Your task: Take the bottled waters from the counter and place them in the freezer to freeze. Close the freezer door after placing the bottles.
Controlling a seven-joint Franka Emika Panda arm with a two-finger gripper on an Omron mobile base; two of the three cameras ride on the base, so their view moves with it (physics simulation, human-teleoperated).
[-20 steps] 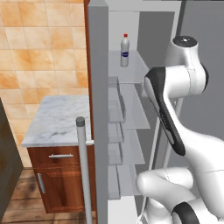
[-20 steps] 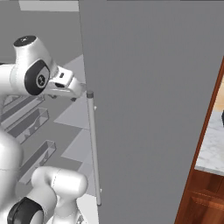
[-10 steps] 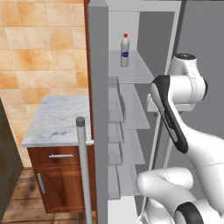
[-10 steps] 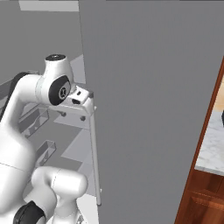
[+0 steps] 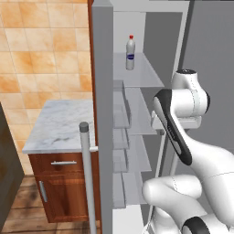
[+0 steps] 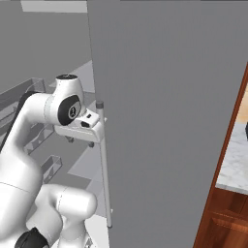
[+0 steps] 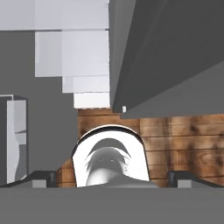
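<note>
bottle (image 5: 130,52): slim, clear-grey, red cap, blue label | upright on top freezer shelf (image 5: 141,73) | gripper (image 7: 112,178) jaws released wide, empty, pointing at wooden floor (image 7: 175,140)

Upright bottle (image 5: 130,53) on top freezer shelf (image 5: 145,75)

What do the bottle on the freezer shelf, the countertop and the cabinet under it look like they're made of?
Bottle: probably clear plastic, greyish see-through body, red cap, blue label.
Countertop: looks like polished marble, white with grey veins.
Cabinet: seemingly reddish-brown wood with visible grain and metal-looking bar handles.
</note>
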